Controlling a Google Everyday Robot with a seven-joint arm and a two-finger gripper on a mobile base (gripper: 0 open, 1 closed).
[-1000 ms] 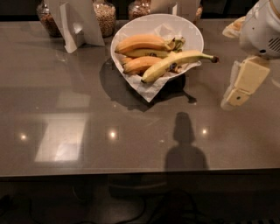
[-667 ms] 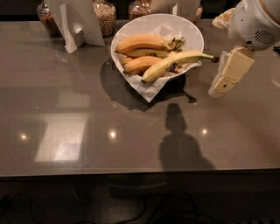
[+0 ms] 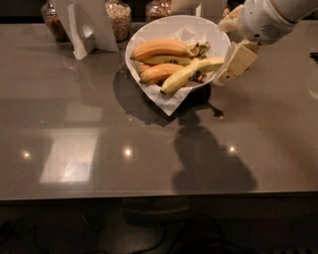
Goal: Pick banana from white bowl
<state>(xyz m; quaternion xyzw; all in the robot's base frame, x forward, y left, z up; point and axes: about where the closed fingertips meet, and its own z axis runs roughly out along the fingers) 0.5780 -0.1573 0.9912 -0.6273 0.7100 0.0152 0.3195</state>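
The banana (image 3: 191, 74) lies in the bowl (image 3: 171, 22) on the surface (image 3: 99, 149), before 3 other bananas (image 3: 160, 48); jars (image 3: 118, 19) behind; gripper (image 3: 234, 64) at the bowl's right rim.

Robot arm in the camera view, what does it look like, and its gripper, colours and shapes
The arm is a glossy white, rounded housing with a small slotted vent grille. The gripper, at the right rim of the white bowl beside the banana, is cream, blocky and flat-sided. No cables or markings show.
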